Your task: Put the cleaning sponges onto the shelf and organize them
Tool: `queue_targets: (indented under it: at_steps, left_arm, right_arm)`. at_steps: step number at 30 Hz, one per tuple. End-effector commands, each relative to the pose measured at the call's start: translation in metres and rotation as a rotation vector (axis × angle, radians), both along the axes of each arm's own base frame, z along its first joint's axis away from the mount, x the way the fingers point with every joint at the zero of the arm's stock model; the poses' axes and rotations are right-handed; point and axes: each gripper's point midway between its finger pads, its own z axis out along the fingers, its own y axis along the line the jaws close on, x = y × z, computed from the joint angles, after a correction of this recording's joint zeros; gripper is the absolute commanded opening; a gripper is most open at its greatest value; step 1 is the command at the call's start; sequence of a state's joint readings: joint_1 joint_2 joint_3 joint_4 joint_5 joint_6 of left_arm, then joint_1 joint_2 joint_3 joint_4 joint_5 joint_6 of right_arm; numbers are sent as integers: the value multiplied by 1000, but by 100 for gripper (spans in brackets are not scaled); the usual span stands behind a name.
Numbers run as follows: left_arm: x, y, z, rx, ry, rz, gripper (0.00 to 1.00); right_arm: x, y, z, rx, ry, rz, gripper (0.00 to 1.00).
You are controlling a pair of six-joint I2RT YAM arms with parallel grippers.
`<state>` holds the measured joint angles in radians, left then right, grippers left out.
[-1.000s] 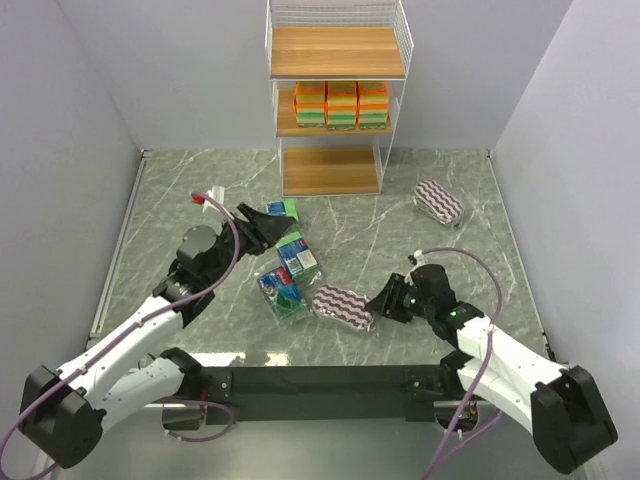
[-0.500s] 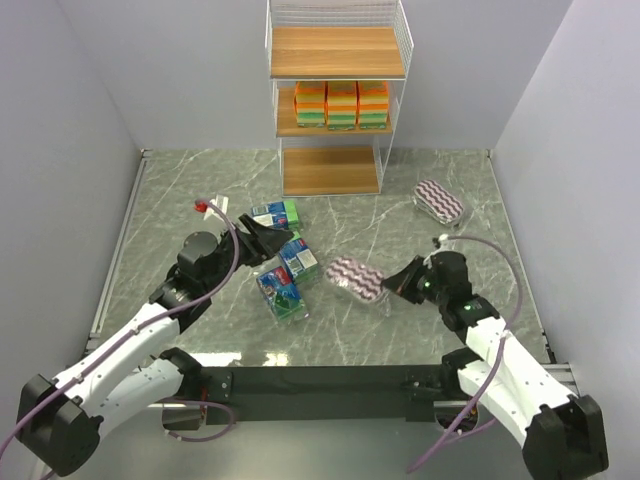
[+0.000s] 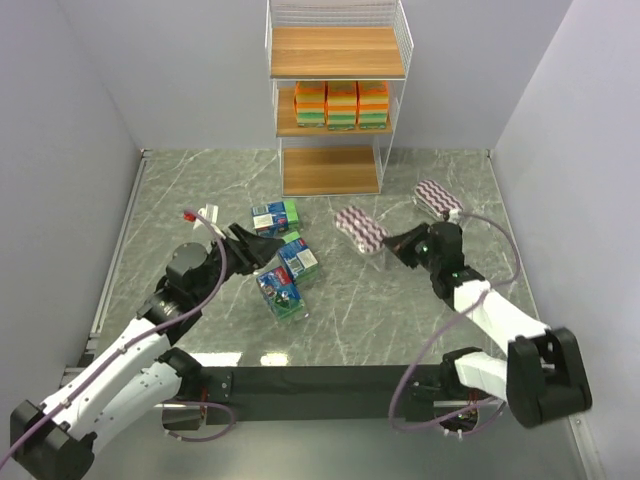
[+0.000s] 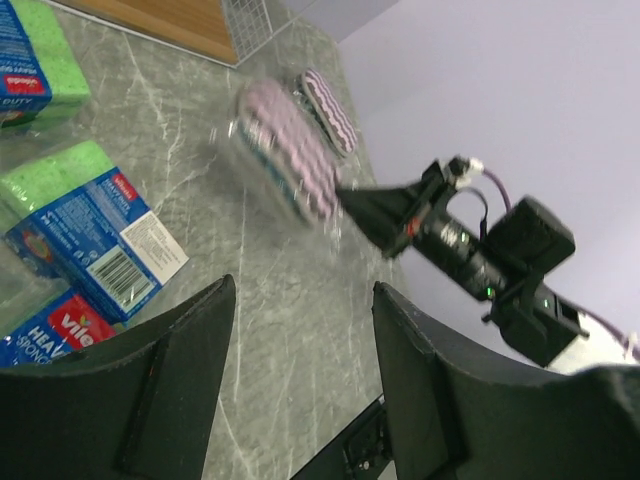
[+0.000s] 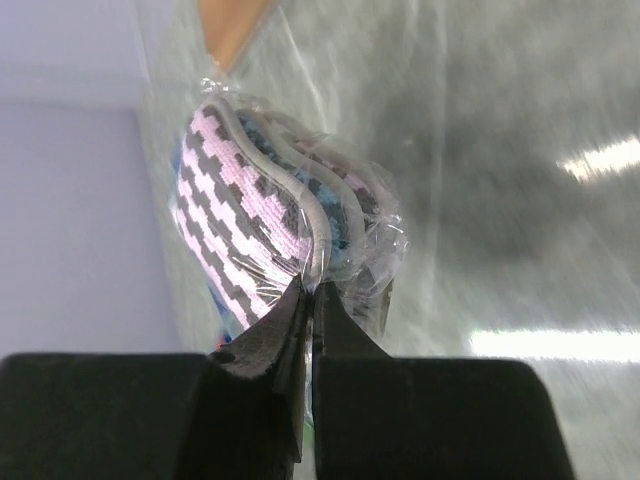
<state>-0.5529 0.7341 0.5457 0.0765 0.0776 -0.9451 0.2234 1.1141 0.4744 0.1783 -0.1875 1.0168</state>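
Just ahead of the pinched right jaws, striped oval pad [image 5: 235, 190], wrapper edge between them; left jaws wide.

Green marbled tabletop [image 3: 180, 180] between pale walls [image 3: 60, 120]

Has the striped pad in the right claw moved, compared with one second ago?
Yes. The striped pad, pinched in the right claw, has travelled away from the table's near edge, toward the shelf.
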Motion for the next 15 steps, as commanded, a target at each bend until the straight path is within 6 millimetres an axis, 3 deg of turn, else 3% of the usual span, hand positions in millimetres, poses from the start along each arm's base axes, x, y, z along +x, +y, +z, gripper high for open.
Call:
queue_targets:
  at_steps: [1,2,3,5,6,9,13,15]
  left_arm:
    - [-2,8,-8,4,1,26,63]
    - [-4,8,-7,-5,0,25,63]
    - [-5,9,-8,-2,4,25,62]
    - [-6,9,-9,0,4,25,62]
    - [-6,10,-10,2,8,28,61]
    - [-8,12,-7,-4,3,28,60]
    - [-11,15,-7,-12,5,39,59]
    - [-12,16,-7,-14,6,40,59]
  right_arm:
    - [58,-4,56,66,-199,-108,0]
    - [67,-3,67,95,-261,-118,0]
    - [73,-1,57,111,-250,-128,0]
    - [85,1,66,192,-289,-157,0]
    - [93,0,53,184,-265,-170,0]
    - [114,-2,44,166,-259,-257,0]
    - [131,-4,45,189,-274,-405,0]
    - [137,8,46,181,-274,-430,0]
